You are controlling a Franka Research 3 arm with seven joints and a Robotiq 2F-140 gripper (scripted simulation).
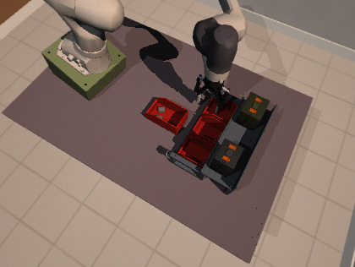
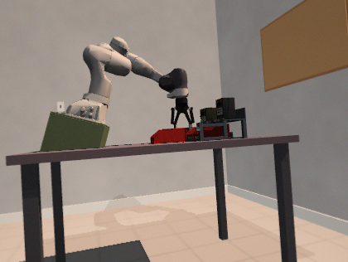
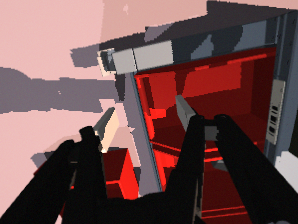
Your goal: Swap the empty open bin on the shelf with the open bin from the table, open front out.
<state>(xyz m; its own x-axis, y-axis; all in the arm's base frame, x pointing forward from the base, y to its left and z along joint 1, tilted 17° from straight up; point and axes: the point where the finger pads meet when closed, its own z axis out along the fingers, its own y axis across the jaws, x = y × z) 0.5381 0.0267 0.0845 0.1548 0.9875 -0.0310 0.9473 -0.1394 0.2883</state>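
Our arm (image 1: 220, 46) (image 2: 118, 65) has rounded, cream-white links and a dark grey wrist housing (image 1: 221, 47) (image 2: 176, 80). Our tool (image 1: 212, 101) (image 2: 182, 125) (image 3: 146, 110) has slender black linkages and pale grey pads (image 3: 186, 113).

the bench (image 1: 106, 139) (image 2: 124, 149) has a dull mauve top. directly on it stand a green base block (image 1: 90, 94) (image 2: 74, 132), a red open bin (image 1: 182, 122) (image 2: 167, 135) with small grey parts, and a grey shelf (image 1: 186, 166) (image 2: 224, 130).
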